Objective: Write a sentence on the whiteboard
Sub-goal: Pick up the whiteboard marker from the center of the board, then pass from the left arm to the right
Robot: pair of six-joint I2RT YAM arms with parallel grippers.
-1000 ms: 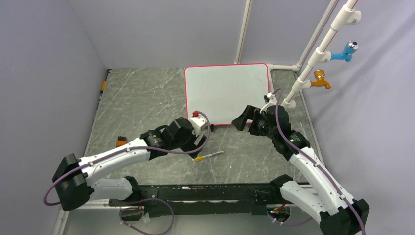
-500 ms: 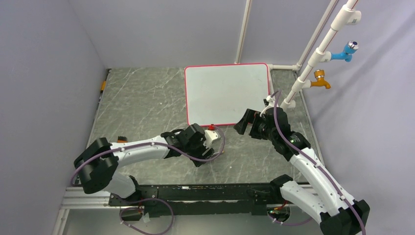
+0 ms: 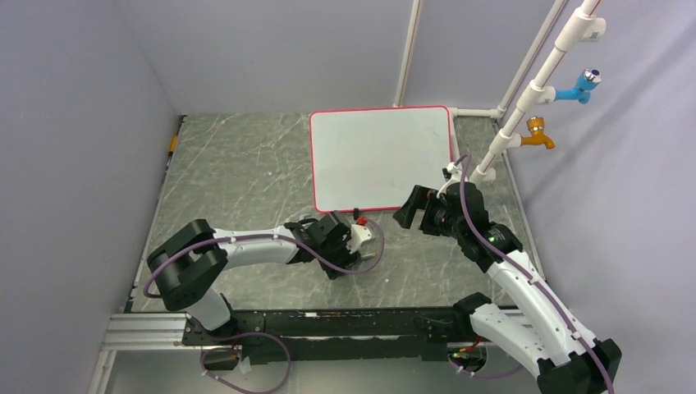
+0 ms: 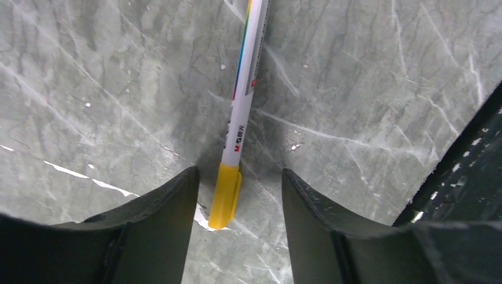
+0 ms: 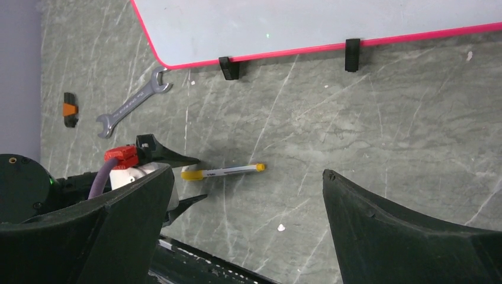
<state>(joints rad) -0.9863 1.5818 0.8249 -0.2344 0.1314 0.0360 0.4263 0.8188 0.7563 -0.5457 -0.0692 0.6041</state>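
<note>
Yellow-capped marker (image 4: 243, 118) lay flat on the table (image 4: 385, 89) — the left gripper (image 4: 240, 174) stood open astride its cap. Right gripper (image 5: 247, 177) gaped wide, holding nothing, near the whiteboard (image 3: 382, 156).

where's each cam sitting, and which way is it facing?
Top external: above and behind the bases, looking down on the table and whiteboard; both arms show.
Left wrist: on the left gripper, looking down at the pen; both fingers show.
Right wrist: on the right gripper, facing the whiteboard's near edge; both fingers show.
Shared: both wrist views show the pen.
</note>
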